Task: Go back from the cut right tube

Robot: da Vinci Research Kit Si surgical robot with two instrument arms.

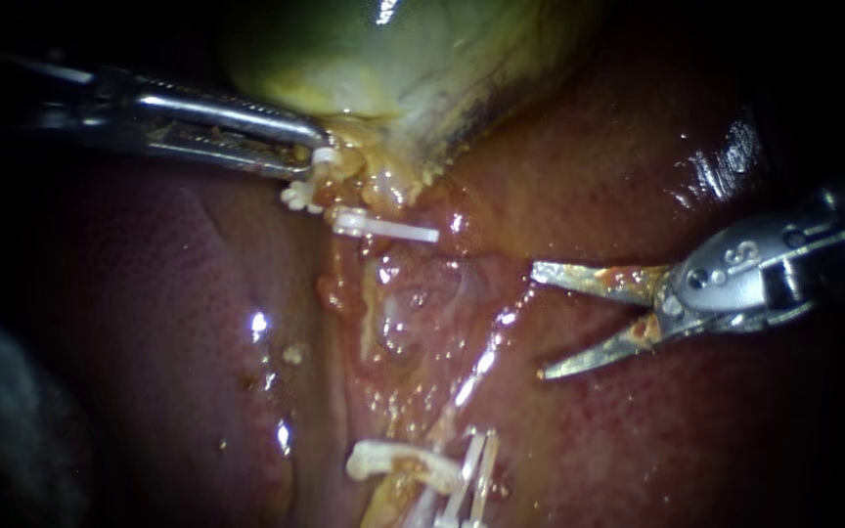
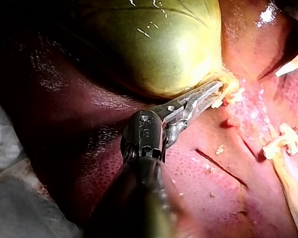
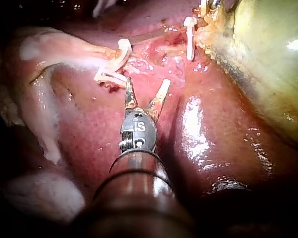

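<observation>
The cut right tube (image 1: 457, 401) lies low in the endoscope view, a pale, wet strand rising from two straight white clips (image 1: 471, 469) on its lower stump. Further up the same line two white clips sit on raw yellowish tissue just under the gallbladder (image 1: 422, 49); between them the bed is ragged and glistening.

To the right of the strand, apart from it, is my right instrument (image 1: 542, 323). Its hand is released: two thin, stained blade-like jaws spread wide with nothing between them, over bare liver (image 1: 198, 293). The liver is dark red, stippled and shiny with moisture.

My left instrument (image 1: 317, 147) comes in up high, its hand clenched on the gallbladder's yellowish neck.

The right wrist view puts the open blades just short of the lower clips, and I cannot tell whether one tip touches them. The left wrist view alone shows the gallbladder's full green-yellow bulge, and a grey cloth-like material (image 2: 10, 198) beyond the liver's edge. The surroundings are otherwise dark.
</observation>
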